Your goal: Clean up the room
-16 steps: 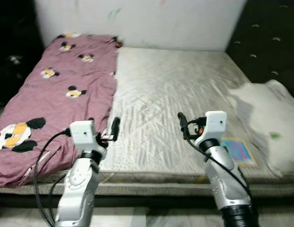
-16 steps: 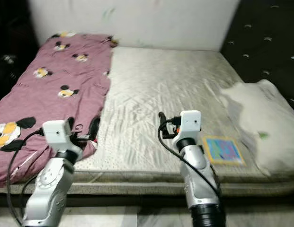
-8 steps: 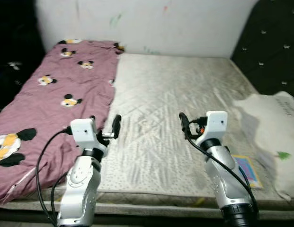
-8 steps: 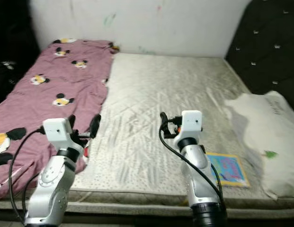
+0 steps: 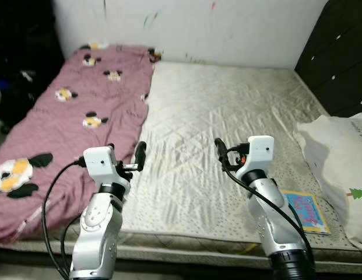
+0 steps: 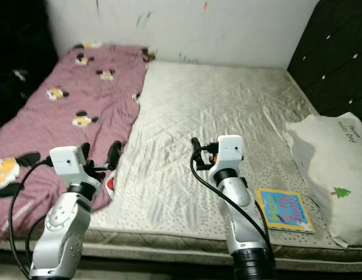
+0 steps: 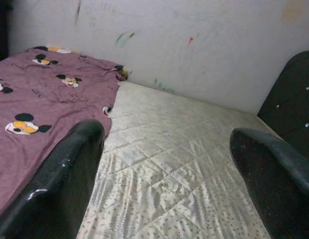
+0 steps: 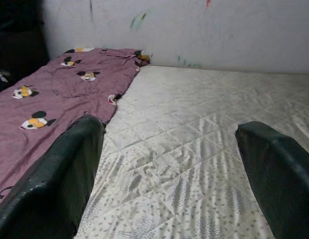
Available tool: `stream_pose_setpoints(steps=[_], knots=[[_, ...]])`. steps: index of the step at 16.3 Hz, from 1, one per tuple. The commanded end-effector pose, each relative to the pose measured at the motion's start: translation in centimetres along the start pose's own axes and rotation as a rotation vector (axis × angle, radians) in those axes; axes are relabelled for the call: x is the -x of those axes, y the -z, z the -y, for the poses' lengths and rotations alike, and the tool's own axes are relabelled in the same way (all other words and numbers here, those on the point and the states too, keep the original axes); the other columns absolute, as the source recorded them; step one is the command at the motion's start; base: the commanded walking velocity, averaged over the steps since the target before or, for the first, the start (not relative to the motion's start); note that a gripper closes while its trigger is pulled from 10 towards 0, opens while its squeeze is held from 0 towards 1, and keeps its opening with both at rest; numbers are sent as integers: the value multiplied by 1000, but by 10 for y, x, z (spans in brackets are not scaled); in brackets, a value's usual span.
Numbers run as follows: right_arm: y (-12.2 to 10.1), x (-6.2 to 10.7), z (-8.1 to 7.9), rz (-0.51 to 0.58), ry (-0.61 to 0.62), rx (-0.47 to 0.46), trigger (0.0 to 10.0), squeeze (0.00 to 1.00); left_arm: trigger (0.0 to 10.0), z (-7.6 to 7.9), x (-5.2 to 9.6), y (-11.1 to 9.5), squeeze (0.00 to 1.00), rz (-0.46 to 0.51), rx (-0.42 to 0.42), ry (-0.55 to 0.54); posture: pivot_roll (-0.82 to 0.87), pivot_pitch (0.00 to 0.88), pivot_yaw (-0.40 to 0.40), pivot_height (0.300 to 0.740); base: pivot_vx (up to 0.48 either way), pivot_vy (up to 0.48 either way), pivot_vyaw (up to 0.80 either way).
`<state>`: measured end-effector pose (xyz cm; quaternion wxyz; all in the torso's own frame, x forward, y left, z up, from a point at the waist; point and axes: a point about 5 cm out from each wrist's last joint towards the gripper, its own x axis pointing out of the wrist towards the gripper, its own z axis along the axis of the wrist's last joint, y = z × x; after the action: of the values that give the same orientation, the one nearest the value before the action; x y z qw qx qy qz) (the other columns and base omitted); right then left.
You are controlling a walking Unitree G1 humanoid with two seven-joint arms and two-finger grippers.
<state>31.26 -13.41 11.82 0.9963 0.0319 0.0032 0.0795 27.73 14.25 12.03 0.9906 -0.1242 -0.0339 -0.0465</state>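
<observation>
A maroon blanket [image 5: 70,116] printed with cartoon mice covers the left side of a bare quilted mattress [image 5: 227,111]. Near the front right corner lies a colourful thin book [image 5: 305,211], beside a white pillow [image 5: 344,151] with a small green tree print. My left gripper [image 5: 126,153] hovers open over the blanket's inner edge, holding nothing. My right gripper [image 5: 229,153] hovers open above the mattress middle, left of the book. In both wrist views the fingers [image 7: 59,184] [image 8: 59,174] stand wide apart with only bed between them.
A black tufted headboard [image 5: 338,52] stands at the right. A white wall [image 5: 198,29] with paint marks runs behind the bed. Dark clutter [image 5: 17,76] sits at the far left. The mattress's front edge [image 5: 186,248] is just below my arms.
The whole picture has shifted as the camera moved: the bed sits lower and nearer, and the book and pillow show more sharply. Both arms keep the same raised pose.
</observation>
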Motion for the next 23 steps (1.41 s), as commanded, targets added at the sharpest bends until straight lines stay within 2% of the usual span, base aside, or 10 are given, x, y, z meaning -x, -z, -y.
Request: stream_pose_setpoints(steps=[1,4,23], knots=[[0,-1,-1,-4,5,-7,10000,0,10000,-4,0,1,0,-12,-6,-14,-17,1,-46,740,0,480,-800],[0,-1,0,-1,5,-4,10000,0,10000,-3,-1,2,0,-19,5,-15,-19,0,-44,740,0,480,-656],[-3,-5,-3,16,-24,52,10000,0,10000,-1,-5,2,0,-17,30,-13,-23,6,-53,740,0,480,0]])
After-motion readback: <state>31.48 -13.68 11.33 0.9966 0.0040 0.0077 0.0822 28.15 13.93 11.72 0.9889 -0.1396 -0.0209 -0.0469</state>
